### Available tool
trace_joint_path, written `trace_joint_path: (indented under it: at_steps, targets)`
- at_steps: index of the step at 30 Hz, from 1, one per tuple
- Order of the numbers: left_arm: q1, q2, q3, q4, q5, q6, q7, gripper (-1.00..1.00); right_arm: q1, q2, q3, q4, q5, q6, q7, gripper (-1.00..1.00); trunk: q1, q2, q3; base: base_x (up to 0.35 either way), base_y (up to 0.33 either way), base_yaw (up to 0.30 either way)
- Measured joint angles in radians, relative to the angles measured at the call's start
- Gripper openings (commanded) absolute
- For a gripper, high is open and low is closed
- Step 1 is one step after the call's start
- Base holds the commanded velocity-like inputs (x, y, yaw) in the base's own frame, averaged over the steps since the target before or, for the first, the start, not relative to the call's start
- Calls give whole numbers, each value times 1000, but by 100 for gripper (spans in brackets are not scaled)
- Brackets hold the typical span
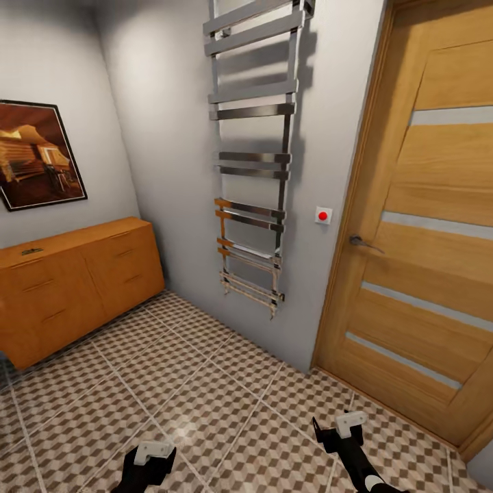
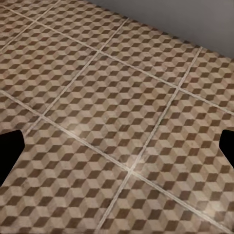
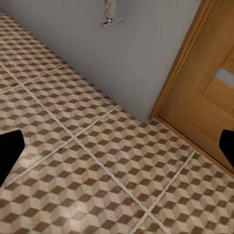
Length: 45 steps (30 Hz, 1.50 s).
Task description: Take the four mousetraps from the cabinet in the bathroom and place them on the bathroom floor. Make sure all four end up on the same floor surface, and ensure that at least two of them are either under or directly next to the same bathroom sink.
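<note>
The orange-brown cabinet (image 1: 75, 287) stands against the left wall, all its drawers closed. A tiny dark flat object (image 1: 31, 251) lies on its top, too small to identify; the mousetraps are otherwise hidden. The cube-patterned bathroom floor (image 1: 205, 390) spreads in front of me. My left gripper (image 1: 152, 455) hangs low over the tiles, nearer to me than the cabinet. In the left wrist view it (image 2: 117, 151) is open and holds nothing. My right gripper (image 1: 340, 428) hovers near the door; in the right wrist view it (image 3: 117, 151) is open and empty. The sink is out of view.
A chrome towel rail (image 1: 253, 157) hangs on the grey wall ahead. A closed wooden door (image 1: 424, 226) with a lever handle (image 1: 363, 242) fills the right side, with a red button (image 1: 323, 216) beside it. A framed picture (image 1: 38, 154) hangs above the cabinet.
</note>
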Motion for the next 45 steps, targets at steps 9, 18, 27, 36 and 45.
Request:
trace_joint_path:
  at_steps: [9, 18, 27, 36, 45]
  targets:
    - [0, 0, 0, 0, 0, 0, 0, 100, 0, 0, 0, 0, 0, 0, 0, 100, 0, 0, 0, 0, 0, 288]
    - [0, 0, 0, 0, 0, 0, 0, 100, 0, 0, 0, 0, 0, 0, 0, 100, 0, 0, 0, 0, 0, 288]
    - [0, 0, 0, 0, 0, 0, 0, 100, 0, 0, 0, 0, 0, 0, 0, 100, 0, 0, 0, 0, 0, 288]
    - [0, 0, 0, 0, 0, 0, 0, 100, 0, 0, 0, 0, 0, 0, 0, 100, 0, 0, 0, 0, 0, 288]
    - [0, 0, 0, 0, 0, 0, 0, 100, 0, 0, 0, 0, 0, 0, 0, 100, 0, 0, 0, 0, 0, 288]
